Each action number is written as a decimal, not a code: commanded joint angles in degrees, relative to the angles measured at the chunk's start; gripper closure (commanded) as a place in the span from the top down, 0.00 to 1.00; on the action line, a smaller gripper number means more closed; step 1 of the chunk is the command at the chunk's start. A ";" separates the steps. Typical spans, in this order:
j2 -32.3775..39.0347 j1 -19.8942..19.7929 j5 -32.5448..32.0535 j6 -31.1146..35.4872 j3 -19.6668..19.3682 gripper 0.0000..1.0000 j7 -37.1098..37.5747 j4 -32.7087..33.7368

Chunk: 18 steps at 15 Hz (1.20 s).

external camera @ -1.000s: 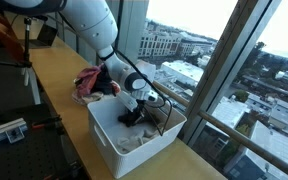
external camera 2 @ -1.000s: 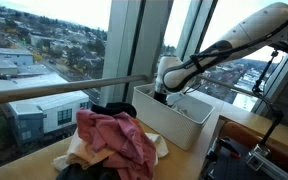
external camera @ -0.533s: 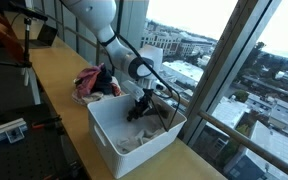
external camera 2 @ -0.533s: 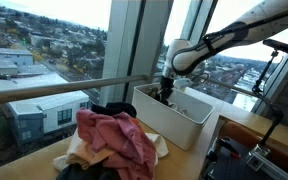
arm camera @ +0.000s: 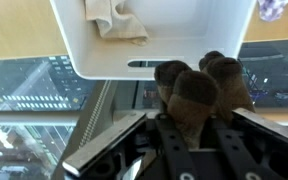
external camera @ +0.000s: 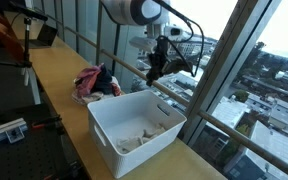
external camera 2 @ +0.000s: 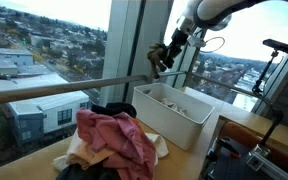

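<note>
My gripper (external camera: 156, 64) (external camera 2: 162, 56) hangs high above the white bin (external camera: 104, 140) (external camera 2: 172, 122), close to the window glass. It is shut on a dark brown piece of cloth (arm camera: 194, 90), which bunches up between the fingers in the wrist view, where the gripper (arm camera: 189, 128) fills the lower part. In both exterior views the cloth sticks out well past the fingertips. Below it in the wrist view lies the bin (arm camera: 214, 50) with a beige cloth (arm camera: 114, 22) inside.
A pile of pink and dark clothes (external camera: 96, 82) (external camera 2: 114, 140) lies on the wooden counter (external camera: 54, 90) beside the bin. A metal rail (external camera 2: 64, 90) runs along the window. Black equipment (external camera: 4, 130) sits at the counter's near edge.
The gripper has risen out of the bin with the brown cloth in it, going from inside the bin to well above it near the window.
</note>
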 commanded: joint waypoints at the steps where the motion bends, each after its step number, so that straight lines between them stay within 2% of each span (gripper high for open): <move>1: -7.90 4.31 -2.40 -1.30 2.54 0.04 0.59 -3.80; 4: -10.42 8.95 -3.72 -4.88 6.14 0.04 3.76 -5.67; 6: -9.65 10.58 -4.14 -5.70 7.78 0.04 5.18 -6.90; 18: -8.81 12.98 -6.34 -6.52 9.64 0.04 6.37 -18.07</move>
